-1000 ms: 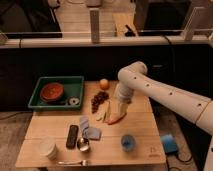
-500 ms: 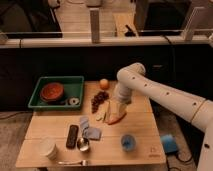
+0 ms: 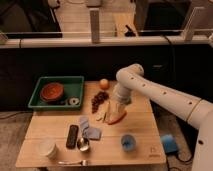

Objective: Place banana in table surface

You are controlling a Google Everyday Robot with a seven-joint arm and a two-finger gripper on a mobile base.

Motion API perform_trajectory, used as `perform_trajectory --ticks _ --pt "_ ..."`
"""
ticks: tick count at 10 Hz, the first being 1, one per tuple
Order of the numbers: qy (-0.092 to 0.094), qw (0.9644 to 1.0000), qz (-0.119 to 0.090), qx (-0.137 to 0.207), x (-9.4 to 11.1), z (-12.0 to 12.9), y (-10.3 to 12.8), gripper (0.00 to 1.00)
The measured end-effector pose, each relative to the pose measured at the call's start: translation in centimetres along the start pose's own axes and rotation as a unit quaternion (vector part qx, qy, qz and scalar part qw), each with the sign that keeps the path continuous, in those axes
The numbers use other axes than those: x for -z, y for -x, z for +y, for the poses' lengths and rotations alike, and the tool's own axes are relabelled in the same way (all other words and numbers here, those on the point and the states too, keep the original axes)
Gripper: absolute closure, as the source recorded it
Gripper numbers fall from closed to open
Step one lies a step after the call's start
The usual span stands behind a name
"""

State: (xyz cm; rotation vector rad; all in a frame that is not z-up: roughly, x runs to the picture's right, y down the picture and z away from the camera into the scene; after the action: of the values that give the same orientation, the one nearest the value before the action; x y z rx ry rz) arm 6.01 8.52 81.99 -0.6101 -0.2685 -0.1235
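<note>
Most of the task is judged to be done, though the last part cannot be confirmed. The banana (image 3: 103, 116) is seen low at the middle of the worktop (image 3: 145, 122), a pale slim shape just beside the carrot (image 3: 118, 118) and below the grapes (image 3: 99, 100). It is well apart from the green tray (image 3: 50, 105) at the left rear, so it is over bare planks and not inside any container.

The tool (image 3: 113, 111) is found right at the banana, hanging from the white arm (image 3: 150, 90) that reaches in from the right. Whether the tool is spread, pressed together or pinching the banana cannot be told, since the two merge in this view. Nor can it be told whether the banana is resting on the wood or is held just clear of it.

If the fruit is touching the worktop, what is left is judged to be the release, if it is still gripped, and the lifting away of the tool. If it is held above, a short lowering is needed first. Care is called for beside the carrot, which lies close against the tool and could be nudged. The orange (image 3: 103, 83) and the blue cup (image 3: 128, 142) are set apart from the spot.
</note>
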Motion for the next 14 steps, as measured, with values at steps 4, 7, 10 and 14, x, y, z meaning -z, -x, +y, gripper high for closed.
perform_trajectory --ticks 4,7,10,14 --pt "0.002 1.0 -0.003 0.0 -0.3 -0.5 -0.3 0.52" --pt "0.003 1.0 -0.006 0.002 -0.3 -0.9 -0.6 0.82" --pt "0.001 0.9999 -0.009 0.006 -0.2 -1.3 -0.9 0.99" --pt "0.0 0.9998 -0.014 0.013 0.9 -1.7 -1.6 0.96"
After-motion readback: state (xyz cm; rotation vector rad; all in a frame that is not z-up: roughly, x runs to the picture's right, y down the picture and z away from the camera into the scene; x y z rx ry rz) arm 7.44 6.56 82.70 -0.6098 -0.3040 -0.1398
